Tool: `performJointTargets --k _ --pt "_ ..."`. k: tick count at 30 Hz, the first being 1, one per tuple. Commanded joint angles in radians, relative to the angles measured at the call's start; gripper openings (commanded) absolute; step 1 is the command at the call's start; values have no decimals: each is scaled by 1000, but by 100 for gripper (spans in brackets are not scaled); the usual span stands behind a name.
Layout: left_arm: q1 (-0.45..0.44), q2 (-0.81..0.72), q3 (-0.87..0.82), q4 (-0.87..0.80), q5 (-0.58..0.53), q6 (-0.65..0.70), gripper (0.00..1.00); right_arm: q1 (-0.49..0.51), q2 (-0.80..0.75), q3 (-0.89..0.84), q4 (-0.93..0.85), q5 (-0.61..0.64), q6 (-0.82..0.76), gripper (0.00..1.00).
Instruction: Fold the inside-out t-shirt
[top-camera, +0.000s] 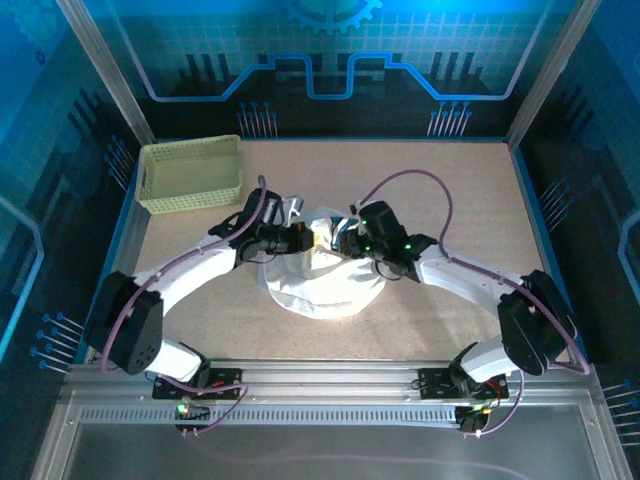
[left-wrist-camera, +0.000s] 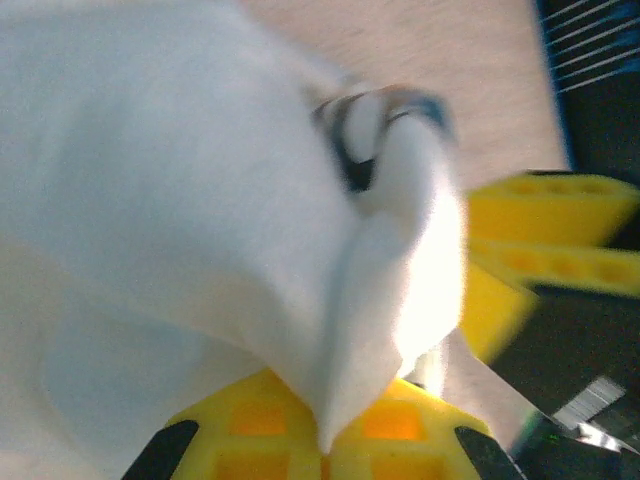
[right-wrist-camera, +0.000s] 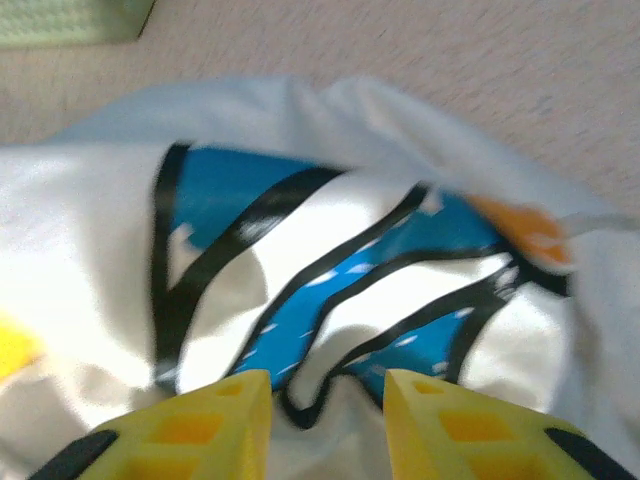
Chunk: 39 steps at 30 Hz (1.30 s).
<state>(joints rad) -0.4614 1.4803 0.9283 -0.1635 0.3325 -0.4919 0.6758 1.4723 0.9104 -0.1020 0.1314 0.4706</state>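
1. Farthest left, a pale green basket sits at the back corner of the table, well apart from the work.
2. Next, the left gripper is at the back edge of the t-shirt, pressed together on a fold of white cloth; the wrist view shows that cloth rising straight out from between its yellow fingers.
3. Between the two arms the t-shirt lies bunched in a rounded heap at the middle of the table, its back part drawn up toward both grippers, nowhere near flat.
4. On the right, the right gripper hangs just beside the left one over the same raised part. Its wrist view shows the fingers standing apart, with the blue-and-dark print stretched in front of them and cloth showing in the gap; I see no pinch there.
5. My worry from here:
   - if the right fingers close on several layers, the shirt may stay tangled when pulled
   - if they close on too little, the cloth can slip out as the arms part, because only the left side holds
   - the two grippers are so close that they may knock together
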Motion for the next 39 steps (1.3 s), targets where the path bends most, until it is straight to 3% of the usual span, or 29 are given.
performJointTargets --k 1,5,10,16,20,23,25,28,32,39 --pt "6 32 -42 -12 -59 -8 1 53 68 21 15 -61 -5 43" --pt "14 21 -78 5 -79 -18 4 59 129 42 32 -90 28 51" --pt "15 16 -113 64 2 -22 10 62 155 71 62 -139 28 59" --pt "13 20 -124 108 66 -20 14 62 235 175 -14 -42 2 58" --pt "13 7 -123 99 70 -9 14 56 298 244 -61 7 -17 45" --pt "12 -8 -124 81 45 1 15 56 305 272 -96 34 -25 23" --pt "13 -14 -119 46 -5 12 16 57 272 272 -112 31 -27 10" --pt "13 -11 -98 -18 -92 36 16 59 192 271 -155 6 -19 2" --pt "13 0 -62 -72 -191 48 17 59 62 265 -212 -50 10 0" --pt "17 18 14 -136 -322 27 34 47 -112 294 -334 -84 105 0"
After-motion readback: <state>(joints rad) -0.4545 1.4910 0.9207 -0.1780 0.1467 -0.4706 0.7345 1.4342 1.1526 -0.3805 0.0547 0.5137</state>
